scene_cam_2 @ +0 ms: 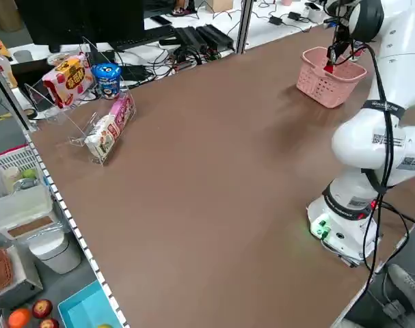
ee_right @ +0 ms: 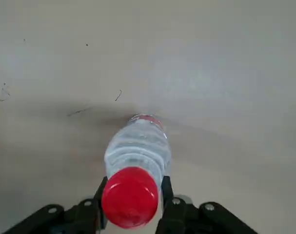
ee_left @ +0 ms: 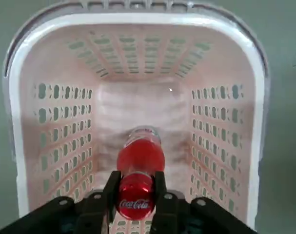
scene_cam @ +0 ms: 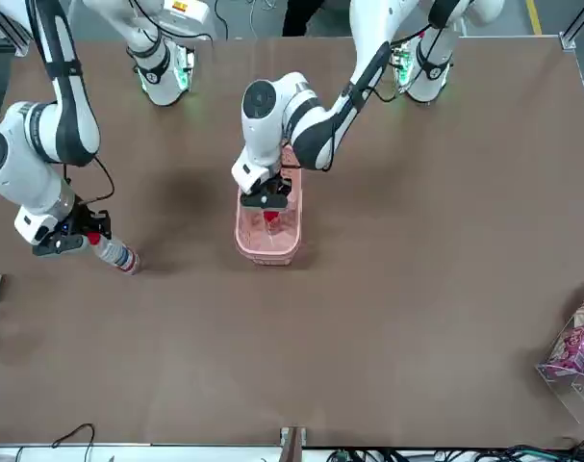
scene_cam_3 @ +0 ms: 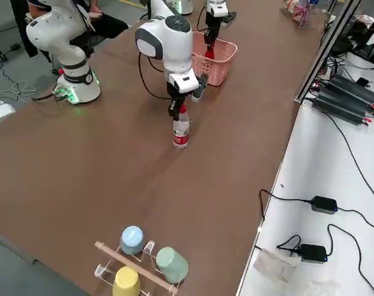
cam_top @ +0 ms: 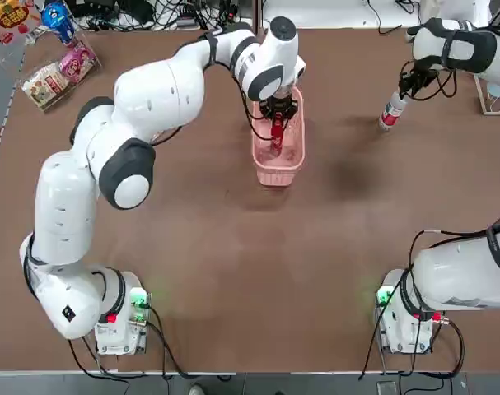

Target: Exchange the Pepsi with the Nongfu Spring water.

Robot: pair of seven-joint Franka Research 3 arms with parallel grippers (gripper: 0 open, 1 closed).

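Left gripper (ee_left: 136,197) closed on small red bottle with red cap (ee_left: 140,161), inside pink perforated plastic basket (ee_left: 230,126); right gripper (ee_right: 133,202) closed around clear plastic bottle with red cap and red-white label (ee_right: 140,146), over brown table (cam_top: 258,288).

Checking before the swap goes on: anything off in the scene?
Yes: the task names a Pepsi, but the red bottle in the pink basket, gripped by the left claw, has a Coca-Cola cap.
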